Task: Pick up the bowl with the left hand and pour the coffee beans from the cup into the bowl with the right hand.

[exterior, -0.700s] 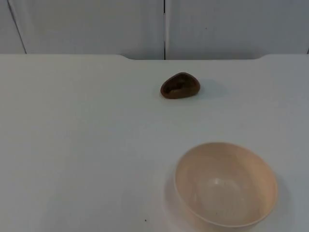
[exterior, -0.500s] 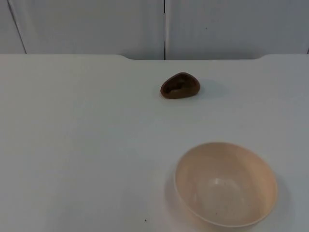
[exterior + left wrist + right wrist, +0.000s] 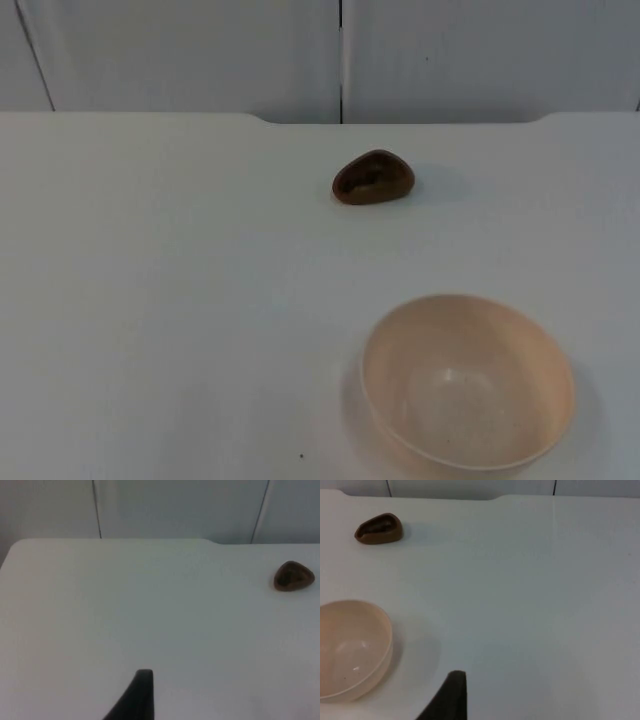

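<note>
A small brown cup [image 3: 373,177] stands toward the back of the table, a little right of the middle, with dark coffee beans in it. An empty pale peach bowl [image 3: 467,380] sits near the front edge on the right side. The left wrist view takes in the cup [image 3: 293,576] far off, with my left gripper [image 3: 136,697] rising over bare table well to the left of it. My right gripper [image 3: 449,696] waits to the right of the bowl [image 3: 351,648], apart from it, and the cup [image 3: 379,528] lies farther back.
The white table [image 3: 160,300] ends at the grey partition wall [image 3: 200,50] behind the cup. A tiny dark speck [image 3: 301,456] lies near the front edge, left of the bowl.
</note>
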Robot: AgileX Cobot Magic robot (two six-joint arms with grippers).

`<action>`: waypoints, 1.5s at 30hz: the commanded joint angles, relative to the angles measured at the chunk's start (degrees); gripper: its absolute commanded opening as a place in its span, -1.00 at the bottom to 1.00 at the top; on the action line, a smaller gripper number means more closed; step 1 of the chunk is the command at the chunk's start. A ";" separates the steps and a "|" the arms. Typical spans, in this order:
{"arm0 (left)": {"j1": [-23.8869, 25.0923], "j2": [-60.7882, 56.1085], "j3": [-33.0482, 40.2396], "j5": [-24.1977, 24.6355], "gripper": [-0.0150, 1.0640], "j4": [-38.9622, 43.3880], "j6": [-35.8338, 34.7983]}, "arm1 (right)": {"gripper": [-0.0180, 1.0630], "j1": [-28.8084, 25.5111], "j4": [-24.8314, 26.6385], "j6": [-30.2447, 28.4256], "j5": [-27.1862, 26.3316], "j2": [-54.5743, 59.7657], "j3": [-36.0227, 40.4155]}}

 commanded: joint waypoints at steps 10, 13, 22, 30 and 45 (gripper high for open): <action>-0.23 0.54 -0.46 -0.81 0.97 -4.05 -0.33 | 0.99 -0.30 -0.11 -0.53 -0.25 -0.20 0.05; -0.23 1.23 -0.46 -0.81 0.97 -5.23 -0.08 | 0.99 -0.30 -0.11 -0.53 -0.25 -0.20 0.05; -0.23 10.55 -0.46 -0.81 0.97 -11.63 5.21 | 0.99 -0.30 -0.11 -0.53 -0.25 -0.20 0.05; -0.23 23.45 -0.51 -2.63 0.97 -17.43 13.33 | 0.99 -0.30 -0.11 -0.53 -0.25 -0.20 0.05; -0.23 35.29 -0.51 -4.75 0.97 -23.31 20.25 | 0.99 -0.30 -0.11 -0.53 -0.25 -0.20 0.05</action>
